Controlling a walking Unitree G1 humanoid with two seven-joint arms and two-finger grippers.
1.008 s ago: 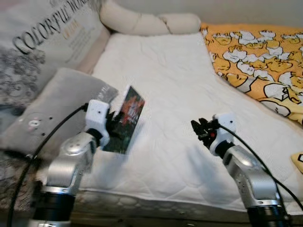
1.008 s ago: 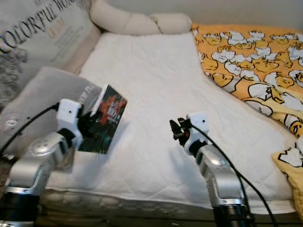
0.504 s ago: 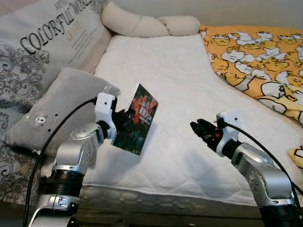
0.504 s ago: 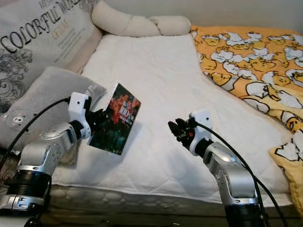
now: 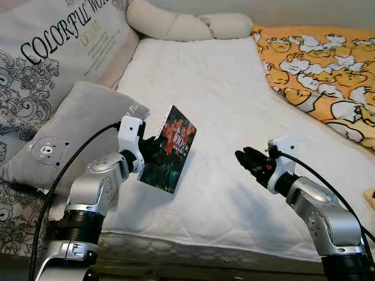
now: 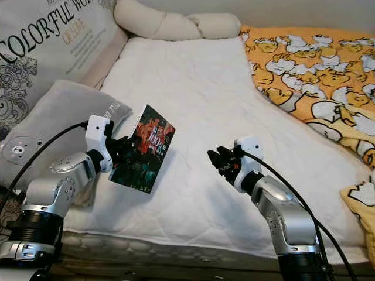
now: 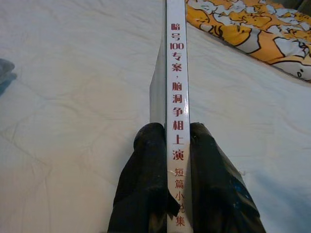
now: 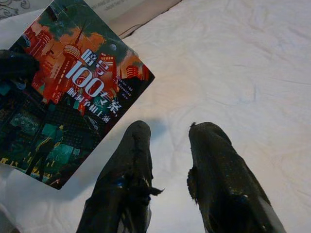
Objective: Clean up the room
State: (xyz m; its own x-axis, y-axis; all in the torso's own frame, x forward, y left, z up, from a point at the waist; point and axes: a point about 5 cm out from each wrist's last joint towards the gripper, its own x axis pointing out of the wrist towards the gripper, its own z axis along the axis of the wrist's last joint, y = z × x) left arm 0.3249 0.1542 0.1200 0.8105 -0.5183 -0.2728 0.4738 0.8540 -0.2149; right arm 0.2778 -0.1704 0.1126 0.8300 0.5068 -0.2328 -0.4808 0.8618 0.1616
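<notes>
A book (image 5: 170,150) with a dark red-and-green city cover is held upright above the white mattress (image 5: 217,99). My left gripper (image 5: 149,150) is shut on it; in the left wrist view both black fingers (image 7: 146,189) pinch its white spine (image 7: 177,87). To the right, my right gripper (image 5: 246,159) hovers low over the sheet, open with nothing between its fingers (image 8: 129,165), and points toward the book (image 8: 63,97).
A grey bear cushion (image 5: 64,137) and a large printed pillow (image 5: 53,52) lie at the left. A cream knotted bolster (image 5: 187,24) sits at the bed's head. An orange duck-print blanket (image 5: 322,64) covers the right side. The mattress edge (image 5: 193,243) runs just below my arms.
My left arm kept the book at about the same height and moved it a little over the mattress. The camera view barely shifted. The right gripper has stayed roughly in place.
</notes>
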